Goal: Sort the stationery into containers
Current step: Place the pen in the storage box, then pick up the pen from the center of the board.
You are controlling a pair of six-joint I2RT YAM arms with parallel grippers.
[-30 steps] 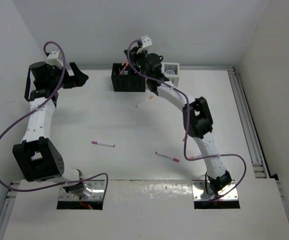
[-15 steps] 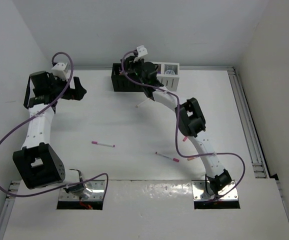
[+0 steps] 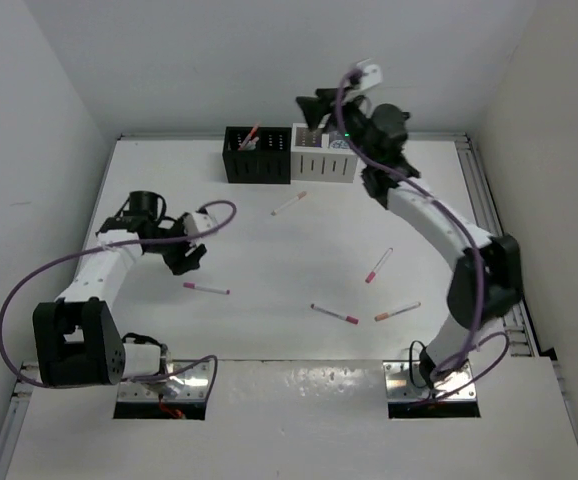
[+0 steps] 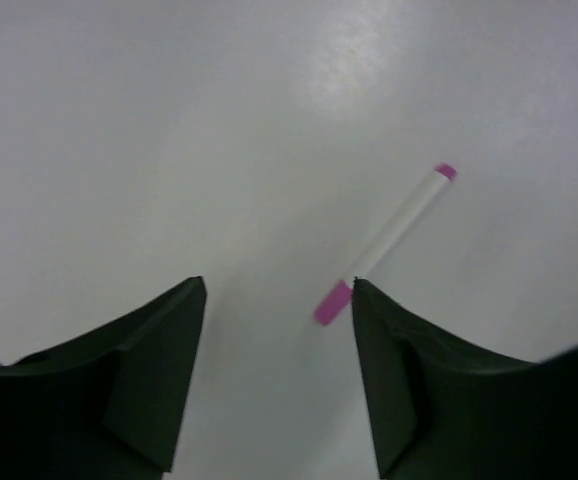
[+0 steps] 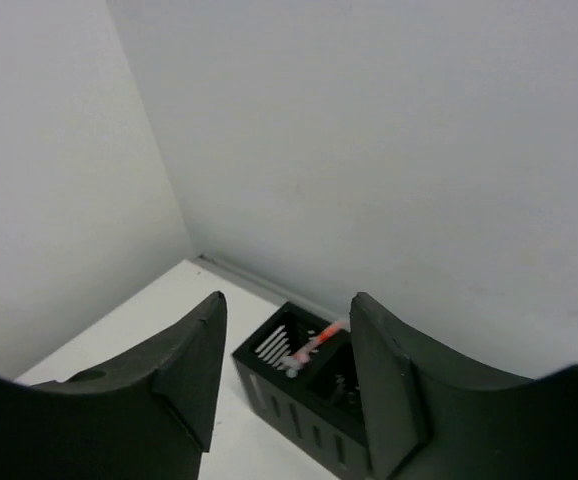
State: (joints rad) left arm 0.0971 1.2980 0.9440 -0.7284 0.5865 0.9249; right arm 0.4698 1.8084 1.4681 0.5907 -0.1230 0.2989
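The black box (image 3: 257, 158) and the white box (image 3: 323, 160) stand side by side at the back wall. An orange-pink pen (image 3: 252, 136) leans in the black box and also shows in the right wrist view (image 5: 314, 345). My right gripper (image 3: 314, 105) is open and empty, raised above the white box, with the black box (image 5: 314, 400) below its jaws (image 5: 287, 320). My left gripper (image 3: 187, 255) is open and empty, low over the table just beside a white pen with pink ends (image 3: 206, 288), whose near cap (image 4: 333, 302) lies by the right finger. I cannot make out the jar.
More pens lie loose on the table: one in front of the boxes (image 3: 289, 204), a pink one at centre right (image 3: 378, 265), a pink-tipped one at the front centre (image 3: 334, 314) and an orange one (image 3: 397, 311) beside it. A metal rail (image 3: 494, 250) runs along the right edge.
My left arm swung from the back-left corner down to the pink-ended pen. My right gripper moved right from over the black box to above the white box. A pen now shows leaning in the black box.
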